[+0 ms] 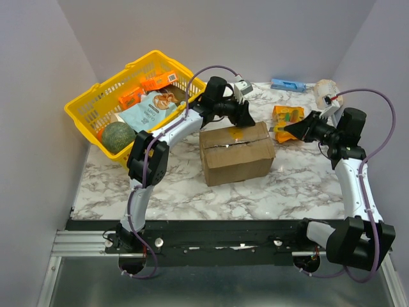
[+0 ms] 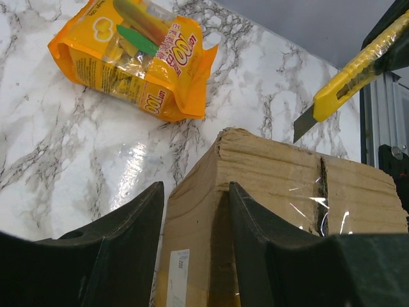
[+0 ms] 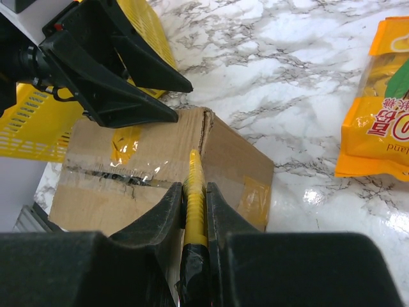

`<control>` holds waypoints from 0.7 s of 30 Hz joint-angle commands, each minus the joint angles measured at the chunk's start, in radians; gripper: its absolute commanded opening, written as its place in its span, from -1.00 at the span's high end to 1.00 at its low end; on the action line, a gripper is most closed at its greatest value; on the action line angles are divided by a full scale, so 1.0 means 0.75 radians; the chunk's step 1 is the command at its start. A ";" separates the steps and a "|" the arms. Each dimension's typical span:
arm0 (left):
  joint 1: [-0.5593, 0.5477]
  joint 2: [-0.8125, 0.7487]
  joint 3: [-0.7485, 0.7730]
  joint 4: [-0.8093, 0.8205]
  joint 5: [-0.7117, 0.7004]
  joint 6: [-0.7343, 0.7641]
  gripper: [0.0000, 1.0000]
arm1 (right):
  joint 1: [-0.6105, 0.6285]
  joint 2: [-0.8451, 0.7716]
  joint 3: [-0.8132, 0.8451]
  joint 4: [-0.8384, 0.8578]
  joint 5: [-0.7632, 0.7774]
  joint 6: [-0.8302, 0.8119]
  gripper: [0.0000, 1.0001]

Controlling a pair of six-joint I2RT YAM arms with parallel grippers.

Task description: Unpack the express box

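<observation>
Looking down, we see the box in the middle of the table. Our left hand is spread astride its far top edge. Our right hand clenches a yellow knife, blade aimed at the box.

The left arm and right arm are formed of pale lilac links and black joint housings above the black base rail. A purple cable is looped along each. Black wedge fingers are fitted.
</observation>
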 commanded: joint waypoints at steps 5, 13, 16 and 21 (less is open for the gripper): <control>-0.006 -0.007 -0.082 -0.187 -0.014 0.059 -0.03 | -0.004 0.033 0.012 0.060 -0.039 0.011 0.99; -0.006 -0.007 -0.086 -0.178 -0.022 0.053 0.00 | -0.004 0.060 0.012 0.058 -0.043 0.001 0.99; -0.006 -0.005 -0.086 -0.178 -0.063 0.043 0.01 | -0.004 0.056 0.024 0.017 -0.058 -0.001 0.99; -0.006 0.001 -0.088 -0.189 -0.118 0.041 0.09 | -0.004 0.029 0.040 -0.094 -0.029 -0.023 0.99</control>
